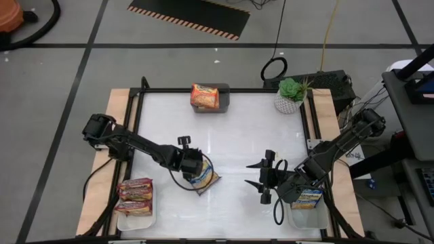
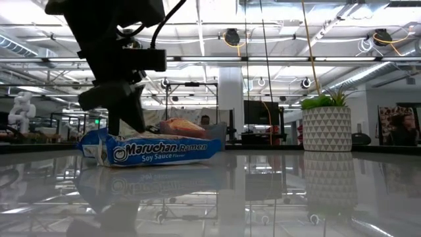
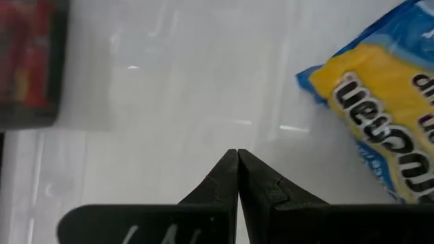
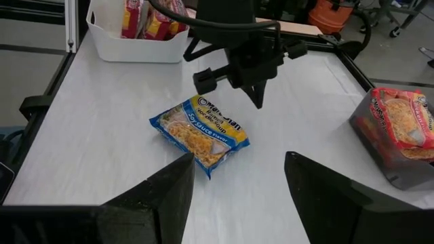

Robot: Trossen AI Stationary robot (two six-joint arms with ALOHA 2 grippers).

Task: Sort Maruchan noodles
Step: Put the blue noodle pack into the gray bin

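Risk lay in the left pincer (image 1: pixel 192 165), fingers pressed together and holding nothing, poised just beside the blue packet (image 1: pixel 203 179) lying mid-worktop (image 1: pixel 237 135). Descending shut, it would likely shove the packet instead of gripping it. Right pincer (image 1: pixel 266 177) waited wide and empty, near the right tray (image 1: pixel 306 218) of blue packets.

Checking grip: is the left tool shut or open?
Shut: left tool fingertips meet, empty, beside the blue Maruchan packet.
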